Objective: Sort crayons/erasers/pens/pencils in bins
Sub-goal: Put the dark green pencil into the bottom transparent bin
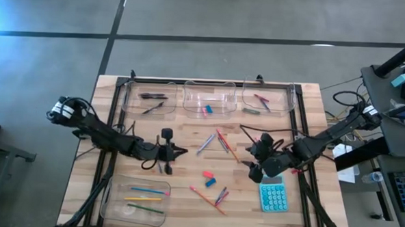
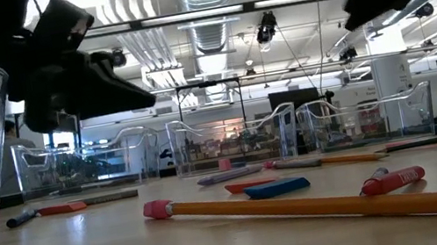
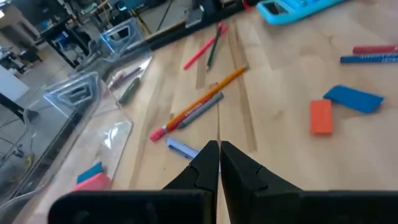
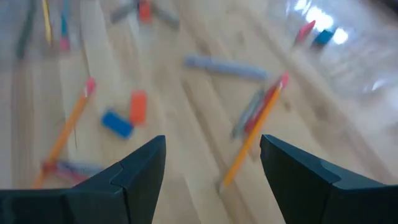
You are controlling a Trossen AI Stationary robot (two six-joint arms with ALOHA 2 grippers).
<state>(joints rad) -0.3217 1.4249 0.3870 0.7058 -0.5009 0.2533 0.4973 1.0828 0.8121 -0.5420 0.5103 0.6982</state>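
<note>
Loose on the middle of the table lie an orange pencil (image 3: 205, 99), a grey crayon (image 3: 202, 111), a lavender stick (image 3: 181, 148), an orange-red eraser (image 3: 321, 116) and a blue eraser (image 3: 353, 98). Three clear bins stand along the far edge. The one with dark pens (image 1: 148, 97) is at the left, the one with erasers (image 1: 208, 100) in the middle and the one with crayons (image 1: 266, 99) at the right. A bin with pencils (image 1: 136, 201) stands near left. My left gripper (image 1: 183, 152) hovers shut, left of the loose sticks. My right gripper (image 4: 211, 168) hangs open above them, with nothing between its fingers.
A teal calculator (image 1: 273, 196) lies near right, below my right gripper. More pencils and crayons (image 1: 212, 196) lie toward the near edge. A black frame rail (image 1: 211, 82) runs along the far edge behind the bins.
</note>
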